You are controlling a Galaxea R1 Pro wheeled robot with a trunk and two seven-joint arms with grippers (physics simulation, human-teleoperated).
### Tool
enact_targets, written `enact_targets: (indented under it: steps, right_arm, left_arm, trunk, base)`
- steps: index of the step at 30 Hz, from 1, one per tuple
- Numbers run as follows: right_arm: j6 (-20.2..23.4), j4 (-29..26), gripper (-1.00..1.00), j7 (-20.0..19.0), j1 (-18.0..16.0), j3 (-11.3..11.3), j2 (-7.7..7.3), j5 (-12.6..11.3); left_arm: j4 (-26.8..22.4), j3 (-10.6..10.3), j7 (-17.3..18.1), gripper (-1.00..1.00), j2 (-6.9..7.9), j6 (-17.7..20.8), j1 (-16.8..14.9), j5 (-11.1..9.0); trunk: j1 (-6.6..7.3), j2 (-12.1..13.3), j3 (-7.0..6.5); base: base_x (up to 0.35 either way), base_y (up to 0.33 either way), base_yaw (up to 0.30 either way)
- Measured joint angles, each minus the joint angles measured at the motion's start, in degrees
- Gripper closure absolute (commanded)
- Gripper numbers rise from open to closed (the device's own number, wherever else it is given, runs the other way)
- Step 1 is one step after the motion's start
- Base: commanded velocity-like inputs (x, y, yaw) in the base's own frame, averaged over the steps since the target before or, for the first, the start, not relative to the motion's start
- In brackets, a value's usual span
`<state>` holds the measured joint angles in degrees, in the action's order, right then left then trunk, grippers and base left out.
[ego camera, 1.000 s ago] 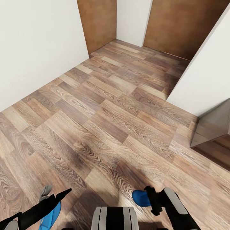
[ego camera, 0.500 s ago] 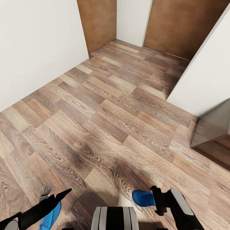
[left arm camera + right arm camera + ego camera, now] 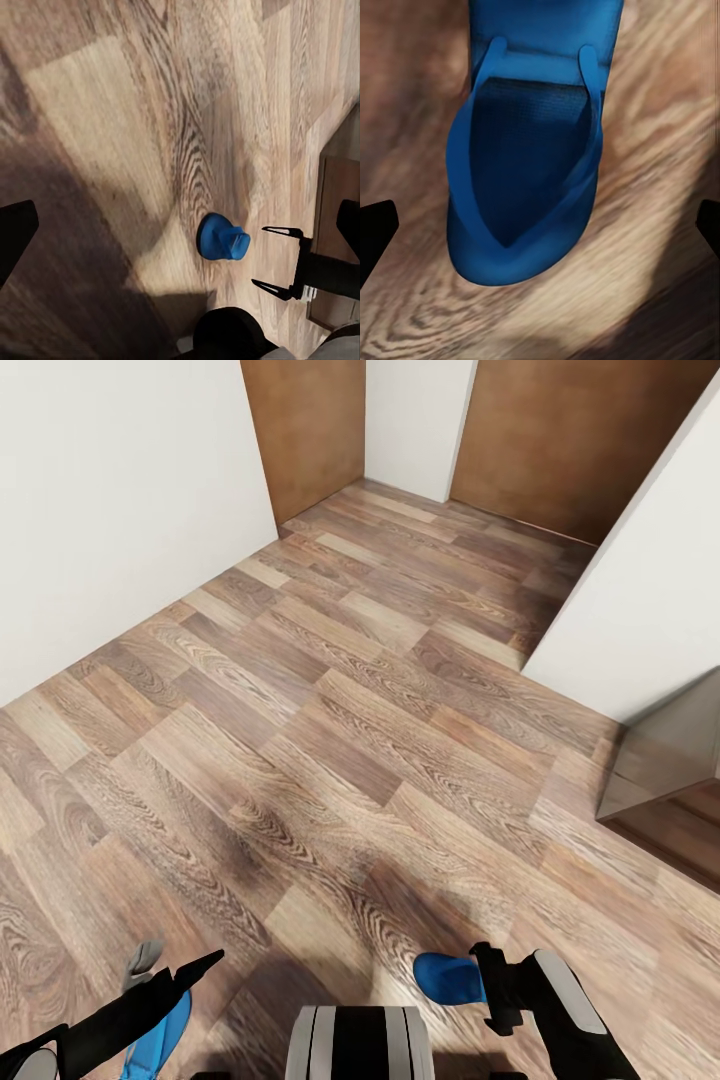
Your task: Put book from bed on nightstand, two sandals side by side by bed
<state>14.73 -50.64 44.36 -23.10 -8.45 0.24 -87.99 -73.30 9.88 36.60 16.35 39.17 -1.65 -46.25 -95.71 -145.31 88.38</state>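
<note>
Two blue shoes: we see both sandals down low, close to our body [image 3: 360, 1045].
Left gripper [image 3: 175, 963]: its two fingers [image 3: 15, 240] stand far apart, with nothing between them. It is open wide.
First sandal [image 3: 160, 1032]: it peeks out from under our left arm. We cannot tell if it lies flat on the floor.
Right gripper [image 3: 487, 990]: its fingers [image 3: 279, 229] are spread wide, and neither one touches a shoe. It grips nothing.
Second sandal [image 3: 445, 978]: it sits just in front of the right gripper's fingertips, over the floor. From the right wrist we look down on its straps and dark inside.
Floor [image 3: 330, 740]: brown wood planks run from us up to the walls. A dark shadow falls near our arms.
Grey slab [image 3: 665, 755]: it stands low at the right, past the right arm.
Walls [image 3: 120, 490]: white ones stand on the left, on the right and in the far middle.
Brown panels [image 3: 305, 430]: two tall ones stand at the far end, one on each side of the middle wall.
</note>
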Motion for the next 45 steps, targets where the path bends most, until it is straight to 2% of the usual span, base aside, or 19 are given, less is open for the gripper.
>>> enact_targets:
  steps: [10, 45]
  right_arm:
    - [0.0, 0.1, -1.0, 0.0, 0.0, 0.1, 0.0, 0.0]
    - [0.0, 0.1, -1.0, 0.0, 0.0, 0.1, 0.0, 0.0]
  left_arm:
    - [0.0, 0.0, 0.0, -1.0, 0.0, 0.0, 0.0, 0.0]
    - [0.1, 0.0, -0.1, -1.0, -0.13, -0.1, 0.0, 0.0]
  trunk:
    - [-0.26, -0.1, 2.22]
    - [-0.25, -0.1, 2.22]
  base:
    - [0.0, 0.0, 0.0]
    - [0.033, 0.015, 0.0]
